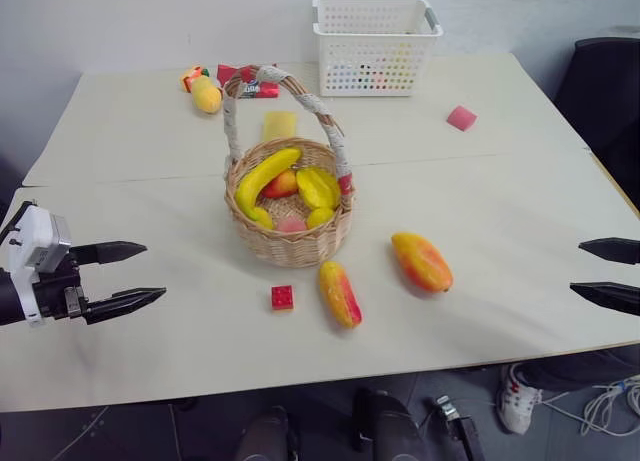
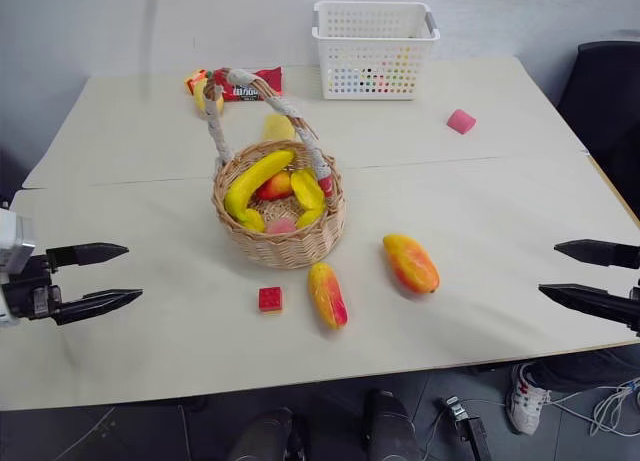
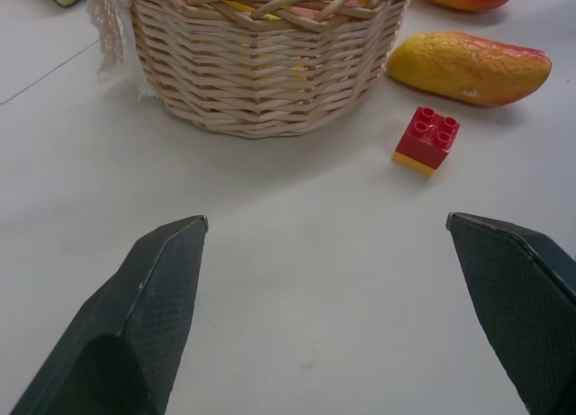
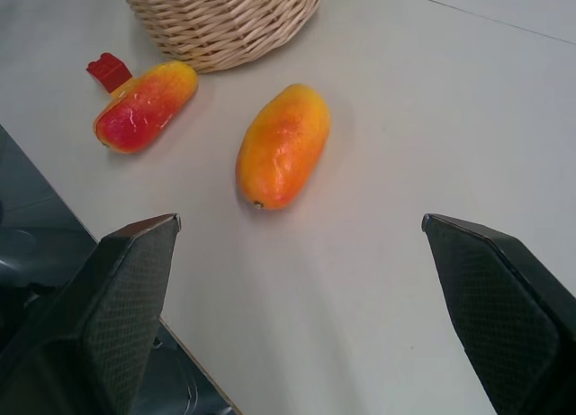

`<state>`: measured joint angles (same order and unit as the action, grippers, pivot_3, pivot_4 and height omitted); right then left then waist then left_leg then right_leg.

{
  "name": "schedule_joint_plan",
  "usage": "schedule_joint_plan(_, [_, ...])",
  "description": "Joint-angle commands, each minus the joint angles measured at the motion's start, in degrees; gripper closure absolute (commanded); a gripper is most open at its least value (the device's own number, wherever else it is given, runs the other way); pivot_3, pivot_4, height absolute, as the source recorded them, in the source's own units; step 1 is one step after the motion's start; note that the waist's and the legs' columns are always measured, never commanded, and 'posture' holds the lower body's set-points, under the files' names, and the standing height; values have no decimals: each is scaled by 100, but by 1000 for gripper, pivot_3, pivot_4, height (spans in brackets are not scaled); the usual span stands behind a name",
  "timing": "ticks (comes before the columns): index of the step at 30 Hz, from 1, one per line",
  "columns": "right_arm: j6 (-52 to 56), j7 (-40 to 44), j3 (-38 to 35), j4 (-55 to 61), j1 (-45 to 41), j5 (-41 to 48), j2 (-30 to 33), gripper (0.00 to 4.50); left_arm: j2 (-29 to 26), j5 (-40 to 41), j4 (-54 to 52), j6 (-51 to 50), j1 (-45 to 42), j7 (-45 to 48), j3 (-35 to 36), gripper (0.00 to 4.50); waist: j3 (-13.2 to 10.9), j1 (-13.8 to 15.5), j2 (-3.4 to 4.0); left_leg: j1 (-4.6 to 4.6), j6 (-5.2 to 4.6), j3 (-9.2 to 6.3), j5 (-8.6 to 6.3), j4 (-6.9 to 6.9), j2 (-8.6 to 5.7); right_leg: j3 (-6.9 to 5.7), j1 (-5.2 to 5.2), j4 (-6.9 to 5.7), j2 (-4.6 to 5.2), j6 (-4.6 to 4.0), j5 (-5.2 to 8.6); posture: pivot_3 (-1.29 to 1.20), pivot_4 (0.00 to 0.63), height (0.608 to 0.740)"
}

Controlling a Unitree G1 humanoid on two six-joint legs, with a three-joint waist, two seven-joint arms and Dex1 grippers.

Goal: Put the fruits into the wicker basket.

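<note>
Two mango-like toy fruits lie on the table [image 1: 480,211] in front of the wicker basket [image 1: 290,243], both outside it. The slimmer fruit [image 1: 339,293] lies just in front of the basket's wall, apart from it; the plumper fruit [image 1: 421,261] lies near it to the right. A small red toy brick [image 1: 282,297] sits just left of the slimmer fruit. The basket already holds a toy banana [image 1: 265,176] and other small toy fruits under its tall arched handle [image 1: 300,99]. Further back stand a white perforated plastic basket [image 1: 375,43], a pink block [image 1: 461,118], and a few toys by a red packet [image 1: 262,89]. The left gripper [image 1: 125,277] hovers wide open and empty at the table's left edge; the right gripper [image 1: 605,273] likewise gapes empty at the right edge.
</note>
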<state>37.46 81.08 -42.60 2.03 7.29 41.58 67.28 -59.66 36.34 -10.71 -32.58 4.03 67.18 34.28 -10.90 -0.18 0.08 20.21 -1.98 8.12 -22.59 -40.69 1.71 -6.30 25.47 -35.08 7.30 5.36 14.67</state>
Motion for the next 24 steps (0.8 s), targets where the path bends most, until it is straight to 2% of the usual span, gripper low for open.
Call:
schedule_joint_plan(1, [-183, -208, -53, 82, -218, -81, -68, 0, 53, 82, -194, 18, -186, -110, -88, 27, 0, 5, 0, 0, 0, 0, 0, 0, 0, 0, 0, -1, 0, 0, 0, 0, 150, 740])
schedule_joint_plan(6, [185, -534, -77, 535, -448, 272, -237, 0, 219, 164, -398, -47, -788, -201, -879, 27, 0, 18, 0, -2, -3, 3, 3, -4, -4, 4, -1, -7, 1, 3, -2, 0, 150, 740])
schedule_joint_plan(10, [895, -886, -68, 1822, -450, 1139, -401, 0, 330, 230, -534, -165, -1253, -33, -1613, 27, 0, 14, 0, -1, 1, 4, 3, -4, 0, 7, 0, -33, -40, 3, -2, 0, 150, 740])
schedule_joint_plan(15, [1274, -1556, 105, 3216, -696, 2240, -457, 0, 458, -760, -511, 712, -1455, 116, -2845, 27, 1, 4, 1, -9, 10, 15, -1, -5, 12, 25, 0, -33, -66, 3, -2, 0, 150, 740])
schedule_joint_plan(18, [1341, -1953, 278, 3647, -917, 2750, -397, 0, 684, -1058, -342, 947, -1642, 96, -3281, 27, 2, 15, -1, -8, 10, 15, -1, -12, 12, 26, 1, -12, -66, 3, -2, 0, 150, 740])
schedule_joint_plan(24, [1318, -2169, 436, 3792, -1010, 2944, -319, 0, 1232, -1410, -57, 1081, -2048, -127, -3797, 27, 4, 75, -5, 1, 1, 13, -5, -27, 8, 28, 0, -7, -61, 8, -5, 0, 150, 740])
